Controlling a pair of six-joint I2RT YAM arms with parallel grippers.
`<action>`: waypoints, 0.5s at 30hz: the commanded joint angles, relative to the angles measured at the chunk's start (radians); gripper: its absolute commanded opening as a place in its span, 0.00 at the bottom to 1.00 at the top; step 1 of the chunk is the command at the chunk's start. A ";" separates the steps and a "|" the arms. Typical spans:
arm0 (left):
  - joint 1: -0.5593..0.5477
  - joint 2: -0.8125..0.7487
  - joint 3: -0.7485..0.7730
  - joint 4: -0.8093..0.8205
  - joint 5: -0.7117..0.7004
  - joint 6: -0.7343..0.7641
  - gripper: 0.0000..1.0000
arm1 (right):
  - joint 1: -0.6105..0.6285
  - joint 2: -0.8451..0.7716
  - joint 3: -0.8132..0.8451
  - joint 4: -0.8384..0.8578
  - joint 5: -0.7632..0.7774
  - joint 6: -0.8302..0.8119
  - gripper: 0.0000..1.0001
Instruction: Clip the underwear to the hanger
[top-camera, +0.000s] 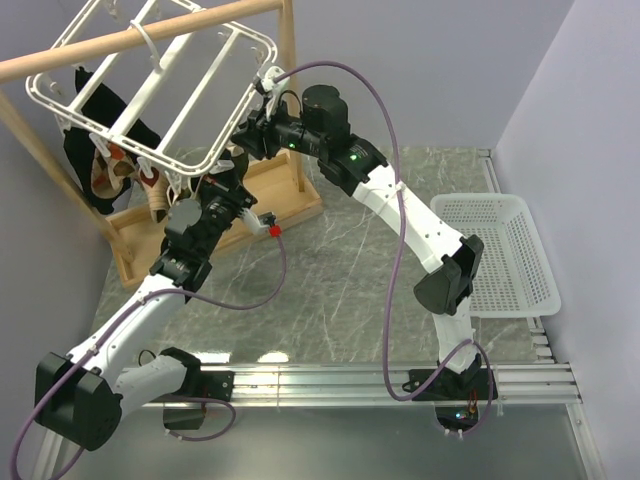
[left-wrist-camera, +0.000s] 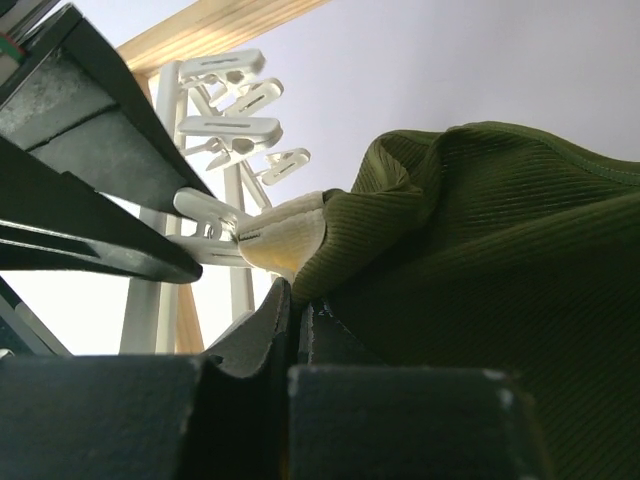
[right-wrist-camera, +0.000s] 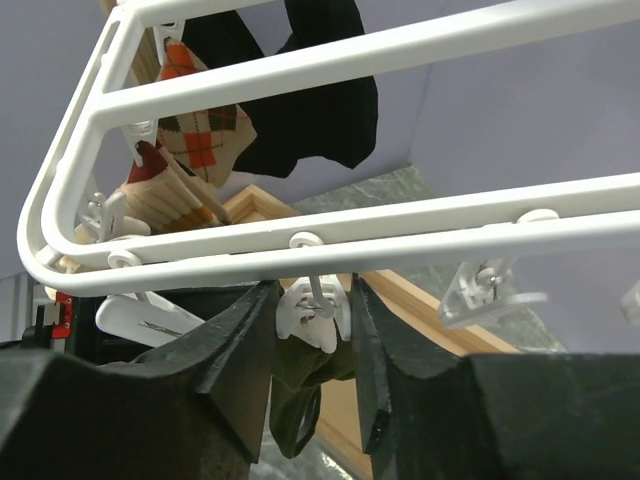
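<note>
marbled grey table, lilac walls, hanger hung on wooden rail.

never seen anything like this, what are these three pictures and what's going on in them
Two robot arms, left arm and right arm, are bolted to a table. The wide picture looks down from above; the other two come from a camera on each wrist. On the table are a wooden stand and a white basket. A white hanger hangs from its rail. The left gripper is shut on the green underwear. The right gripper has a finger on each side of a hanger clip; whether it presses, I cannot tell.
</note>
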 joint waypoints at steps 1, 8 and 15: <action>0.009 0.005 0.029 0.078 0.027 0.002 0.00 | -0.006 0.029 0.025 -0.039 0.017 0.004 0.43; 0.019 0.008 0.031 0.080 0.033 -0.004 0.00 | -0.004 0.032 0.030 -0.031 0.020 0.006 0.47; 0.027 0.013 0.032 0.084 0.040 -0.001 0.00 | -0.006 0.027 0.026 -0.020 0.023 0.009 0.47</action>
